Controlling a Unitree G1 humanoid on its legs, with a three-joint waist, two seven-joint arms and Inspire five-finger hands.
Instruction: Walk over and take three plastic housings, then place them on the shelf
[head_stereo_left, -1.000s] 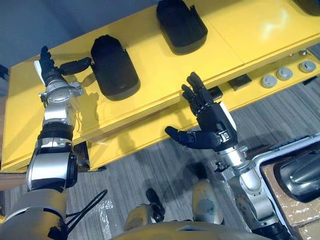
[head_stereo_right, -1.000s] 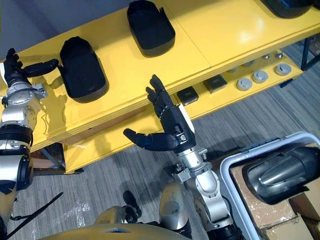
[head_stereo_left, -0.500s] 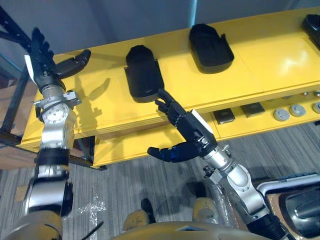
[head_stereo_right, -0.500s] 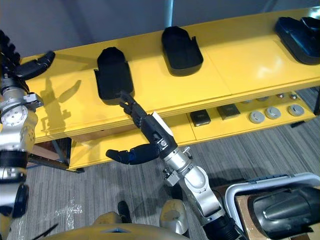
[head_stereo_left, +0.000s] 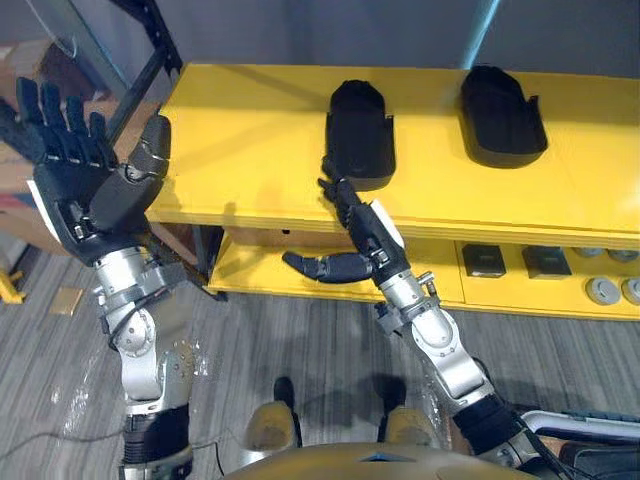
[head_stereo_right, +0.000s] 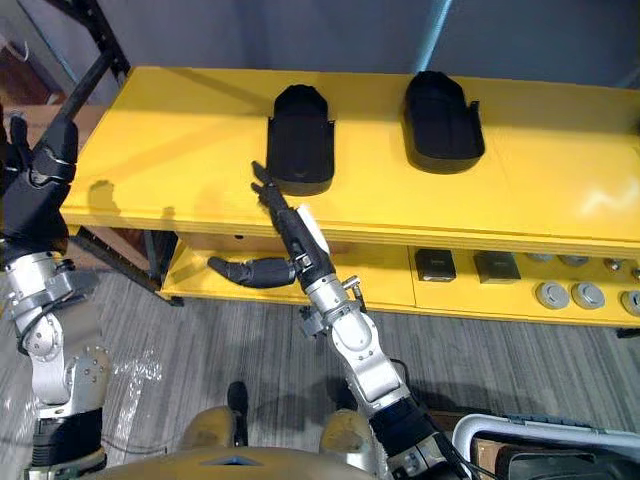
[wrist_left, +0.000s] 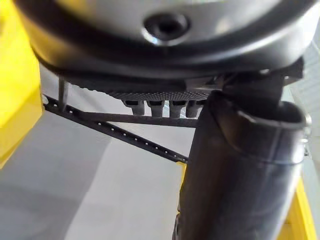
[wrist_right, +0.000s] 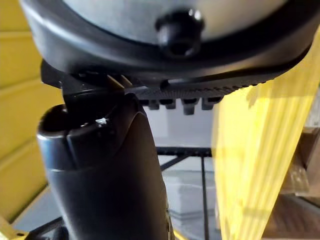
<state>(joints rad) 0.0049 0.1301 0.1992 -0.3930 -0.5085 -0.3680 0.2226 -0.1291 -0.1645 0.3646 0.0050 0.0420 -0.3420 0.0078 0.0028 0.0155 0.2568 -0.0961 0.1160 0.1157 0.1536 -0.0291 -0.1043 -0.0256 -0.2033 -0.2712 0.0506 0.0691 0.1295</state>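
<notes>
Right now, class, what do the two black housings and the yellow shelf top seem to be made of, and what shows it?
Left black housing and right black housing: likely moulded plastic, matte; thin upright walls, dull sheen. Yellow shelf top: probably painted or laminated board, fairly glossy; soft reflections, thick front edge.

Workshop: yellow parts shelf (head_stereo_left: 250, 110)

2 black plastic housings (head_stereo_right: 300, 140) (head_stereo_right: 443, 120) are counted on the top board of 1 yellow shelf (head_stereo_right: 560, 170). On its lower board, 2 dark square parts (head_stereo_right: 435, 263) and several grey round discs (head_stereo_right: 551, 294) are counted.
</notes>
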